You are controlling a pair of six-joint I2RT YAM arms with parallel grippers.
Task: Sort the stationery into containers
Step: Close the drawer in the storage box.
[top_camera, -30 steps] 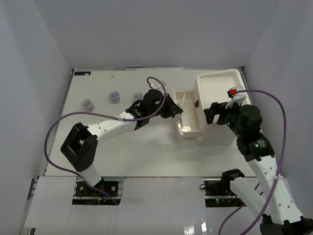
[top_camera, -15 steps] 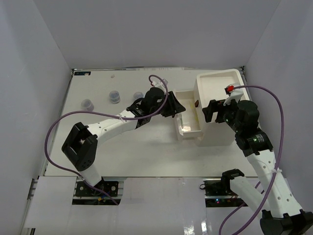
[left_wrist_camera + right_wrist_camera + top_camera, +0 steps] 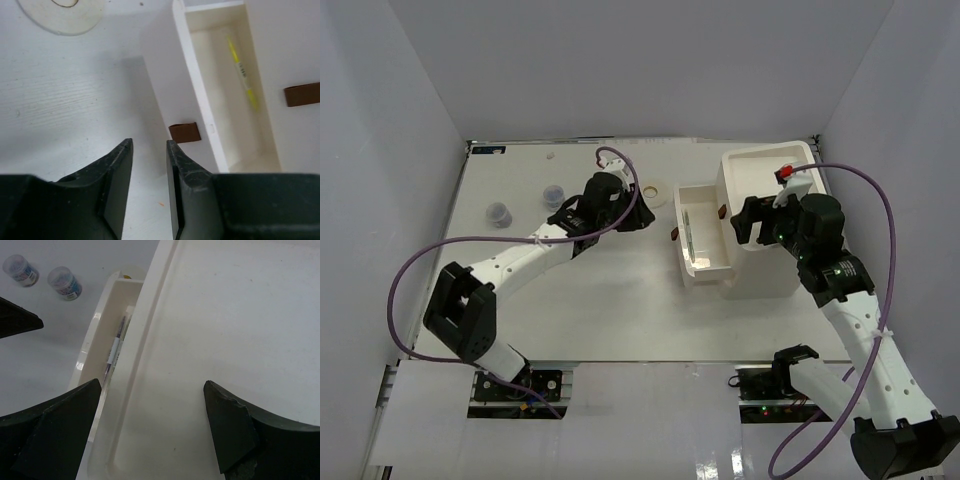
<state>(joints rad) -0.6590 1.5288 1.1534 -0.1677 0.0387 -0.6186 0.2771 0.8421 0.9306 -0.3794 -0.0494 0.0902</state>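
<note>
The white organiser (image 3: 770,260) stands at the right with one drawer (image 3: 708,265) pulled out to the left. A pale yellow pen (image 3: 241,75) lies in that drawer; the right wrist view shows a dark-and-white pen (image 3: 114,352) there too. My left gripper (image 3: 640,216) is left of the drawer, well above the table, jaws a narrow gap apart and empty (image 3: 149,155). The cream tape ring (image 3: 655,189) lies just beyond it, with a thin loop band (image 3: 65,3) on it. My right gripper (image 3: 750,222) is open wide and empty over the organiser's tray top (image 3: 150,405).
Two clear jars (image 3: 500,213) (image 3: 554,195) stand on the table at the left; my left arm covers the spot beside them. The drawer's brown handle (image 3: 185,132) points at my left gripper. White walls enclose the table.
My left gripper has pulled back left from over the open drawer to the table beside it, uncovering the tape ring. My right gripper has shifted slightly farther over the organiser.
</note>
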